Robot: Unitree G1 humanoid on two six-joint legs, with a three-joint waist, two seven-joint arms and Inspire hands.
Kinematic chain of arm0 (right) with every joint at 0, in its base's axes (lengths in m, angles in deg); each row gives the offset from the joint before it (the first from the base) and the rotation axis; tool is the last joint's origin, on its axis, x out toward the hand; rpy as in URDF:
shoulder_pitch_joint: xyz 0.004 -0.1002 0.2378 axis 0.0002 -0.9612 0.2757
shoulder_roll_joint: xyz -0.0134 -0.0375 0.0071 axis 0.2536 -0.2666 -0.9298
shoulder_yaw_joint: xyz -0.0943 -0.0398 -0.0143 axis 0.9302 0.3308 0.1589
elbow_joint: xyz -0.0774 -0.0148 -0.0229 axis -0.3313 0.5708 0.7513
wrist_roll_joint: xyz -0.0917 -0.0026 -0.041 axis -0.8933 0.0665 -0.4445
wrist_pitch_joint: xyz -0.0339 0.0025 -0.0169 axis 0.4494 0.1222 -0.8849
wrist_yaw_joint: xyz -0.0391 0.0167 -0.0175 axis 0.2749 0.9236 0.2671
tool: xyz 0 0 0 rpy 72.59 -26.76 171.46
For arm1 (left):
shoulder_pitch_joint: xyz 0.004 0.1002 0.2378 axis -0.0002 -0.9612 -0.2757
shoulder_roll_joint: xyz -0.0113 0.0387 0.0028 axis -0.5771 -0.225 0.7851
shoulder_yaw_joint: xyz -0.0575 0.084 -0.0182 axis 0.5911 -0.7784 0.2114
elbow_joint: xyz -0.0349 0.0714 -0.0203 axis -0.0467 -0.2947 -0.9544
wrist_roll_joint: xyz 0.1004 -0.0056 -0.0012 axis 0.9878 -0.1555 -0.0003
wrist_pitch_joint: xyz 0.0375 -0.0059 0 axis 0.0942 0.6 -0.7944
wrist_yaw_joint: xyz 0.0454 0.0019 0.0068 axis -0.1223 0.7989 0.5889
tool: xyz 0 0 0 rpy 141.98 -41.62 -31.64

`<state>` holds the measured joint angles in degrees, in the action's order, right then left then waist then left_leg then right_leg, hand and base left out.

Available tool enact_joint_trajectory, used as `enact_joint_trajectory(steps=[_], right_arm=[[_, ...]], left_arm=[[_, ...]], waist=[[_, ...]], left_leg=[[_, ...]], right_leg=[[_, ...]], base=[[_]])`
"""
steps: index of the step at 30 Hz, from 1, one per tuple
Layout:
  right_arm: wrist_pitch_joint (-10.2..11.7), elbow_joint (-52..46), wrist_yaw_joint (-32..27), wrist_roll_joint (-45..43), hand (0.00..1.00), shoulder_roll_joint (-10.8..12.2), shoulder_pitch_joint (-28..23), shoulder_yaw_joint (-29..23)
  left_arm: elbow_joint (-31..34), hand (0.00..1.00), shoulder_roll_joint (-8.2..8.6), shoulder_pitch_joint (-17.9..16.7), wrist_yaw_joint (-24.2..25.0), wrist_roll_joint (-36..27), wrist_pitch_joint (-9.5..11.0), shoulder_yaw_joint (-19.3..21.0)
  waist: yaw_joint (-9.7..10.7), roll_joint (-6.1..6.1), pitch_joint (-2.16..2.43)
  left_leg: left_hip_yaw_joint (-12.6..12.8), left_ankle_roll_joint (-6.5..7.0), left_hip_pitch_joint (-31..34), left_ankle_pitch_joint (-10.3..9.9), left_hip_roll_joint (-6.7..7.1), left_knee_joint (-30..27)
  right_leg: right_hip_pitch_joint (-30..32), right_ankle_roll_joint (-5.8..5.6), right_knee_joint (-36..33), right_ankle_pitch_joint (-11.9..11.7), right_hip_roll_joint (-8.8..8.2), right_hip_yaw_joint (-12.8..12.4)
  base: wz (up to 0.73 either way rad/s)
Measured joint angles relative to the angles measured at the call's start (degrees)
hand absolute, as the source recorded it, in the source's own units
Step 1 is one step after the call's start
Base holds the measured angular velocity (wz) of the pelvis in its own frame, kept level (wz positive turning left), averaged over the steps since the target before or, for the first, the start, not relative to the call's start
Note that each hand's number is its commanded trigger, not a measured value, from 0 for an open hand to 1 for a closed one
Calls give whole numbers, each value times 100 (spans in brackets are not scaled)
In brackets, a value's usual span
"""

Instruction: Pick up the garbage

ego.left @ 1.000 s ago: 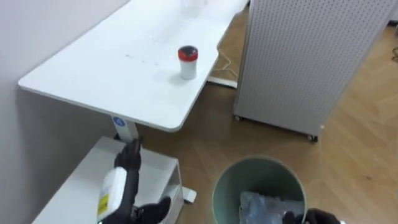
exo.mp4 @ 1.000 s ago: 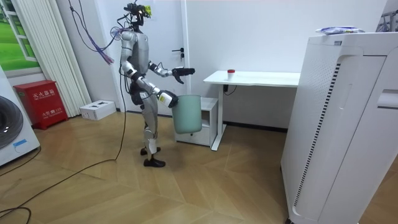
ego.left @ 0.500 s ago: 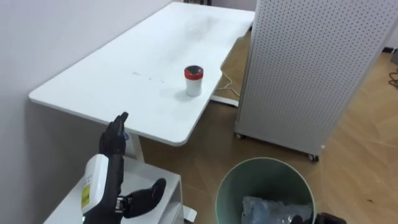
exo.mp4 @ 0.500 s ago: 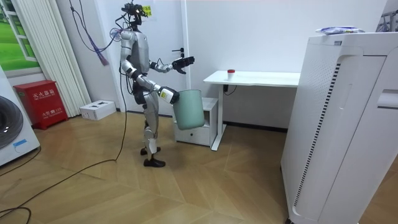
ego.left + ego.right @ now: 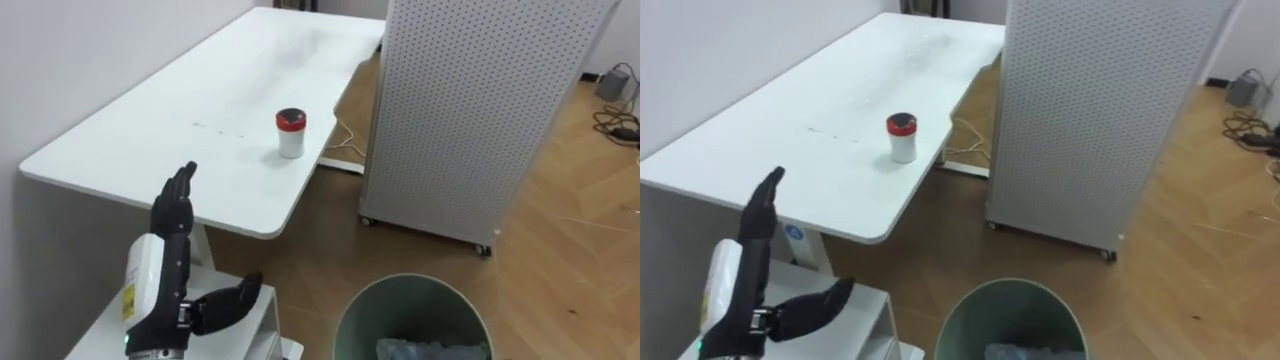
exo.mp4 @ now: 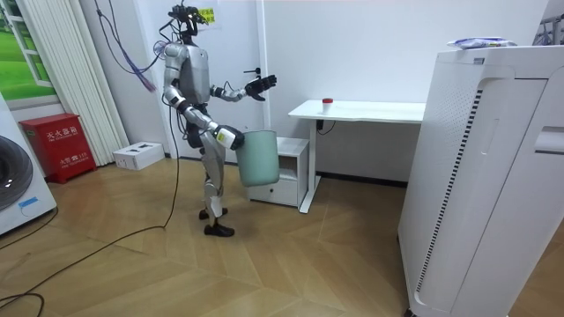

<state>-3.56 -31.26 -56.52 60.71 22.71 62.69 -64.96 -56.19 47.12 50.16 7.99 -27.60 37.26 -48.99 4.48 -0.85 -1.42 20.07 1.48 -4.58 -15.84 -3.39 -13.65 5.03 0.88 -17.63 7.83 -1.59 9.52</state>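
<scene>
1. Carries the green bin (image 5: 400, 300) low in front, with a crumpled clear bag (image 5: 430, 350) lying in it. In the room view, keeps the right hand (image 6: 229, 138) at its rim, grip not discernible, and has drawn it nearer the legs than half a second ago.
2. Holds the left hand (image 5: 172, 265) up before the desk's (image 5: 180, 110) near edge, fingers straight, thumb spread, grasping nothing. Had it lower a second ago, by the white cabinet (image 5: 95, 340).
3. Leaves the red-lidded cup (image 5: 290, 133) upright by the desk's right edge, long axis vertical, lid up, apart from both hands.
4. Faces a perforated panel (image 5: 470, 110) beyond that edge.
</scene>
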Motion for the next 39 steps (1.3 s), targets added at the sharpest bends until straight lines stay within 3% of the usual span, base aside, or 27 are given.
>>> enact_joint_trajectory(steps=[3,6,9,12,13,14,15,16,17,19,20,21,22,23,24,25,26,27,28,30,33,35,36,39], right_arm=[[-2,8,38,-19,100,-1,-10,-4],[-1,8,114,-105,100,0,10,2],[-3,8,173,-109,100,-4,6,18],[-26,8,131,-129,100,-10,10,126],[-40,6,138,-129,100,-29,14,128],[-51,9,138,-135,100,-79,5,128],[-58,12,135,-137,100,-92,9,127],[-59,12,116,-121,100,-111,15,120],[-59,14,120,-114,100,-158,14,122],[-75,15,93,-94,100,-201,11,112],[-95,13,63,-73,100,-248,10,116],[-104,13,56,-59,100,-274,10,128],[-123,14,49,-48,100,-299,10,124],[-170,15,48,-57,100,-298,-15,127],[-172,19,50,-70,100,-297,-10,128],[-166,29,66,-64,100,-292,-3,136],[-140,81,103,-19,100,-305,-15,207],[-137,97,102,33,100,-337,-17,237],[-142,122,66,103,100,-350,-20,257],[-146,112,20,115,100,-346,-17,312],[-177,106,-33,119,100,-350,-11,360],[-217,99,-151,168,100,-354,15,377],[-232,93,-170,174,100,-356,17,393],[-305,59,-184,196,100,-359,146,561]], left_arm=[[-6,0,5,-1,-73,-33,14,18],[-8,0,9,-3,-100,-95,16,54],[-44,0,8,-14,-103,-349,19,107],[-177,0,-17,-17,-117,-436,19,136],[-317,0,-13,-19,-111,-537,17,125],[-429,0,-2,-38,-91,-599,15,113],[-443,0,-2,-58,-76,-666,15,113],[-450,0,8,-77,-69,-800,20,111],[-468,0,16,-63,-71,-945,37,93],[-581,0,16,-60,-115,-1050,117,91],[-599,0,19,-75,-162,-1098,121,101],[-600,0,18,-73,-168,-1153,131,106],[-628,0,18,-50,-188,-1169,165,119],[-755,0,19,-58,-191,-1170,231,128],[-792,0,20,-75,-188,-1172,232,138],[-809,0,4,-94,-182,-1186,233,143],[-807,0,-28,-80,-173,-1192,235,130],[-818,0,-14,-81,-166,-1196,235,120],[-830,0,-11,-97,-116,-1192,235,99],[-820,0,-18,-109,-67,-1189,235,117],[-707,0,-9,-104,-37,-1152,236,117],[-664,0,13,-53,-31,-1136,241,109],[-663,0,11,-55,-31,-1143,241,109],[-662,0,-5,41,-33,-1187,242,156]], waist=[[-10,6,4],[-108,5,9],[-166,-5,12],[-247,-33,23],[-258,-30,29],[-275,40,28],[-283,54,28],[-289,46,29],[-280,13,19],[-319,-38,0],[-361,-36,4],[-406,-17,15],[-458,33,20],[-503,57,47],[-519,85,76],[-460,37,114],[-371,-79,97],[-298,-83,87],[-225,-91,61],[-311,-74,65],[-377,-75,68],[-422,-126,58],[-443,-128,57],[-566,-137,52]], left_leg=[[39,-1,-38,-1,-5,-44],[244,-27,-22,-19,-72,-134],[320,-106,-10,-101,-169,-355],[301,-244,166,-299,-439,-1244],[237,-251,373,-299,-592,-1921],[-41,-270,610,-267,-707,-2556],[-239,-275,753,-210,-737,-2862],[-611,-278,1017,-192,-683,-3163],[-798,-199,1315,-275,-564,-3096],[-917,-223,1813,-262,-352,-2736],[-944,-328,2113,-118,-231,-2206],[-972,-340,2220,37,-177,-1831],[-1153,-293,2346,484,-78,-1189],[-1318,-224,2325,929,42,-879],[-1345,-169,2276,1093,92,-844],[-1285,-55,2235,1248,144,-806],[-1064,32,2224,1395,114,-829],[-1009,140,2251,1497,89,-903],[-947,196,2345,1393,70,-1175],[-924,158,2475,1181,55,-1435],[-864,191,2471,908,149,-1579],[-554,346,2274,684,231,-1630],[-493,358,2204,612,248,-1621],[-333,385,2013,196,276,-1942]], right_leg=[[41,5,-24,-3,16,-16],[163,15,-129,-4,70,-100],[186,102,-198,47,106,-85],[172,281,-344,226,165,157],[122,359,-415,336,188,82],[8,423,-444,393,300,5],[-22,444,-488,422,359,-77],[-23,489,-600,499,395,-191],[-29,498,-645,559,397,-236],[-48,422,-658,632,377,-439],[-36,406,-663,646,375,-531],[-3,398,-706,680,367,-555],[22,381,-841,789,352,-562],[25,294,-1035,983,290,-608],[32,228,-1132,1068,268,-619],[11,154,-1317,1205,259,-539],[-40,254,-1430,1312,176,-244],[-79,316,-1423,1364,147,-112],[-81,325,-1452,1477,108,-162],[-103,333,-1461,1571,185,-387],[-226,303,-1430,1729,144,-697],[-356,294,-1436,1869,92,-1150],[-367,270,-1438,1882,50,-1179],[-290,105,-2204,1872,-237,-740]], base=[[-16],[-36],[-29],[-41],[-32],[-30],[-26],[-19],[-17],[-30],[-47],[-53],[-54],[-53],[-31],[9],[33],[50],[24],[-15],[2],[-3],[-29],[-27]])
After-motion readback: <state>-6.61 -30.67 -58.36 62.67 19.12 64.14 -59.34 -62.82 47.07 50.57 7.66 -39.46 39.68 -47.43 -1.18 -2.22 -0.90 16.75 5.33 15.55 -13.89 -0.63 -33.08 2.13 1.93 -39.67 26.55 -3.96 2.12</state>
